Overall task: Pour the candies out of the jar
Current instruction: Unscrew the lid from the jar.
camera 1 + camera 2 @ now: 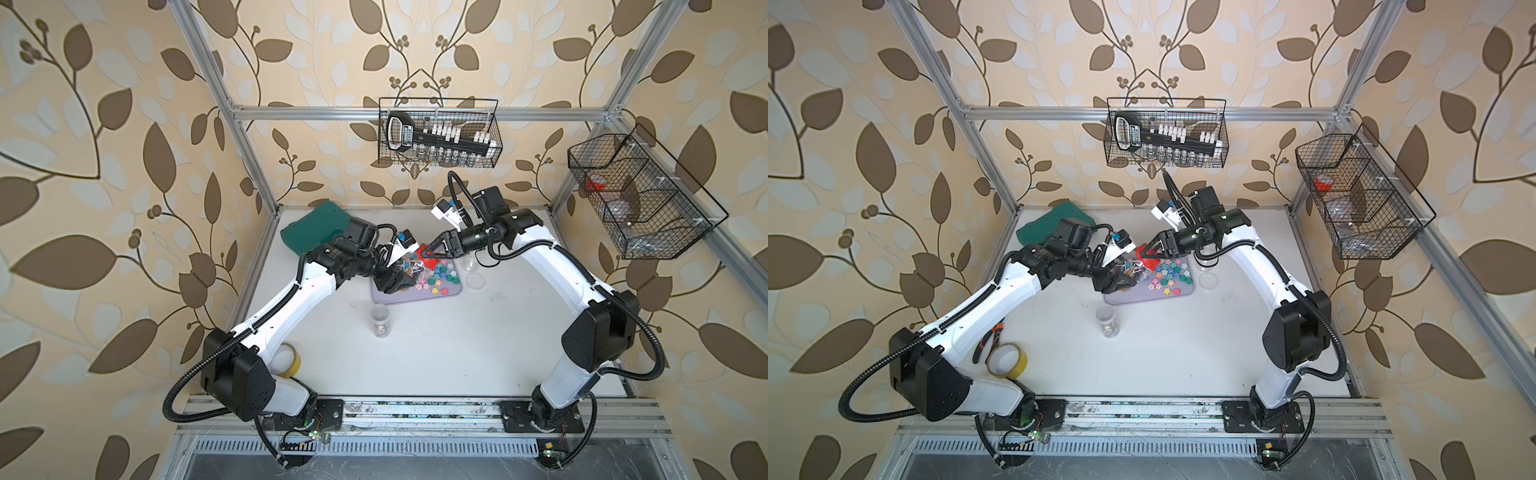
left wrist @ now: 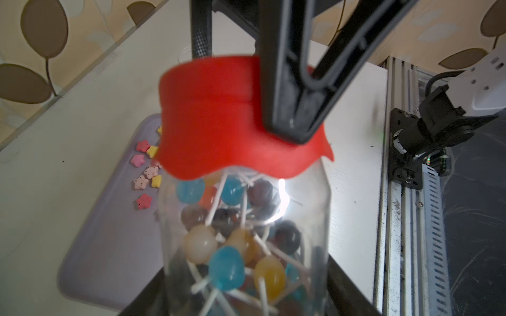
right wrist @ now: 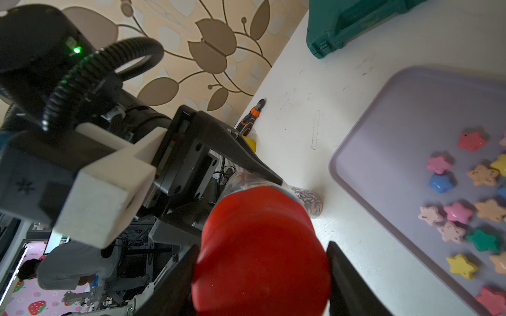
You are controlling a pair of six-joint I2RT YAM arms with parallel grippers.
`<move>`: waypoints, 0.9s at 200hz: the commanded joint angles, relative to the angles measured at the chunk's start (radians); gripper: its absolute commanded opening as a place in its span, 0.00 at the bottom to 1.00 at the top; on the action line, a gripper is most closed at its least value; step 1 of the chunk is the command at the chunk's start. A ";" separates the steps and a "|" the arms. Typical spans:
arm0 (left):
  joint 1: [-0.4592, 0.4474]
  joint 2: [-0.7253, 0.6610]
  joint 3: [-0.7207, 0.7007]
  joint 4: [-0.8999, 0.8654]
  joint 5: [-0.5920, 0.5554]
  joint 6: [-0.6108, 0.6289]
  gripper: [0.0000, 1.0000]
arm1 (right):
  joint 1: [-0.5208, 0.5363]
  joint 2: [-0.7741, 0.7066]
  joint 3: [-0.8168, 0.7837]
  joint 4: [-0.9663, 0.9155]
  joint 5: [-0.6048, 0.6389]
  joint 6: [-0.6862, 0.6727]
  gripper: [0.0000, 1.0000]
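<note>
A clear jar (image 2: 246, 232) full of ball lollipop candies (image 2: 226, 268) on white sticks is held tilted over the lavender tray (image 1: 386, 299), with my left gripper (image 1: 395, 282) shut on its body. A red lid (image 2: 213, 117) caps the jar. My right gripper (image 3: 260, 268) is shut on that lid (image 3: 260, 254), one finger on each side. In both top views the two grippers meet over the tray's left part. Several star-shaped candies (image 3: 457, 213) lie loose on the tray (image 3: 383, 142).
A second clear jar (image 1: 380, 322) with swirl sweets stands upright in front of the tray. A clear round lid (image 1: 473, 280) lies right of the tray. A green case (image 1: 316, 228) sits back left. A tape roll (image 1: 1007, 359) and pliers (image 1: 990, 336) lie by the left arm. Wire baskets (image 1: 438, 133) hang on the walls.
</note>
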 commanded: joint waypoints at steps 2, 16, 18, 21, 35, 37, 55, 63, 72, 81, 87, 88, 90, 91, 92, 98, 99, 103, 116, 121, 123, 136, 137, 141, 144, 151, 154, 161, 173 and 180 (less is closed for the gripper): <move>0.033 -0.033 0.057 0.104 0.150 -0.037 0.45 | 0.013 -0.039 -0.042 0.046 -0.170 -0.114 0.53; 0.039 -0.025 0.079 0.087 0.201 -0.040 0.45 | 0.013 -0.047 -0.063 0.054 -0.216 -0.175 0.53; 0.041 -0.022 0.082 0.085 0.209 -0.040 0.45 | 0.013 -0.049 -0.065 0.057 -0.225 -0.183 0.53; 0.042 -0.021 0.086 0.080 0.218 -0.040 0.45 | 0.013 -0.052 -0.070 0.059 -0.243 -0.201 0.54; 0.045 -0.013 0.105 0.060 0.263 -0.041 0.45 | 0.013 -0.072 -0.092 0.079 -0.303 -0.264 0.54; 0.045 -0.012 0.107 0.057 0.269 -0.041 0.45 | 0.012 -0.076 -0.095 0.085 -0.303 -0.266 0.54; 0.049 -0.009 0.119 0.043 0.309 -0.040 0.45 | 0.013 -0.111 -0.134 0.140 -0.270 -0.273 0.54; 0.050 -0.011 0.120 0.042 0.321 -0.043 0.45 | 0.013 -0.122 -0.143 0.147 -0.267 -0.283 0.54; 0.052 -0.012 0.119 0.040 0.335 -0.041 0.45 | 0.011 -0.131 -0.151 0.147 -0.279 -0.300 0.54; 0.055 -0.012 0.123 0.037 0.349 -0.044 0.45 | 0.012 -0.140 -0.158 0.147 -0.283 -0.316 0.54; 0.056 -0.011 0.124 0.033 0.360 -0.042 0.45 | 0.011 -0.147 -0.162 0.148 -0.281 -0.324 0.54; 0.056 -0.010 0.125 0.032 0.361 -0.042 0.45 | 0.012 -0.148 -0.162 0.149 -0.280 -0.326 0.54; 0.056 -0.010 0.125 0.030 0.365 -0.042 0.45 | 0.011 -0.150 -0.163 0.148 -0.278 -0.328 0.54; 0.056 -0.010 0.125 0.029 0.367 -0.041 0.45 | 0.012 -0.152 -0.164 0.148 -0.277 -0.330 0.54; 0.056 -0.010 0.125 0.029 0.369 -0.040 0.45 | 0.012 -0.153 -0.165 0.148 -0.276 -0.331 0.54; 0.058 -0.010 0.125 0.024 0.375 -0.041 0.45 | 0.012 -0.159 -0.168 0.149 -0.261 -0.334 0.54; 0.058 -0.009 0.126 0.024 0.376 -0.041 0.45 | 0.011 -0.160 -0.169 0.149 -0.259 -0.334 0.54; 0.058 -0.009 0.127 0.021 0.377 -0.041 0.45 | 0.011 -0.166 -0.170 0.151 -0.250 -0.334 0.54; 0.059 -0.010 0.123 0.020 0.379 -0.040 0.45 | 0.009 -0.173 -0.171 0.155 -0.233 -0.333 0.55; 0.061 -0.009 0.123 0.018 0.378 -0.040 0.45 | 0.009 -0.175 -0.169 0.155 -0.227 -0.330 0.55; 0.061 -0.011 0.121 0.018 0.377 -0.039 0.45 | 0.008 -0.176 -0.168 0.156 -0.225 -0.329 0.55; 0.060 -0.011 0.118 0.016 0.372 -0.036 0.45 | 0.007 -0.171 -0.158 0.155 -0.213 -0.314 0.55; 0.061 -0.011 0.118 0.015 0.372 -0.034 0.45 | 0.007 -0.171 -0.157 0.155 -0.212 -0.312 0.55; 0.061 -0.011 0.118 0.013 0.369 -0.034 0.45 | 0.005 -0.171 -0.153 0.157 -0.209 -0.309 0.55; 0.061 -0.011 0.117 0.012 0.367 -0.033 0.45 | 0.006 -0.171 -0.152 0.157 -0.205 -0.306 0.56; 0.061 -0.012 0.114 0.011 0.363 -0.031 0.45 | 0.005 -0.170 -0.147 0.159 -0.195 -0.295 0.58; 0.061 -0.012 0.113 0.010 0.363 -0.033 0.45 | 0.005 -0.169 -0.145 0.160 -0.189 -0.292 0.59; 0.060 -0.011 0.112 0.008 0.358 -0.029 0.45 | 0.005 -0.168 -0.139 0.161 -0.178 -0.281 0.61; 0.061 -0.012 0.108 0.002 0.352 -0.025 0.45 | 0.005 -0.168 -0.129 0.161 -0.150 -0.261 0.66; 0.061 -0.011 0.107 -0.001 0.349 -0.022 0.45 | 0.003 -0.169 -0.124 0.166 -0.142 -0.248 0.69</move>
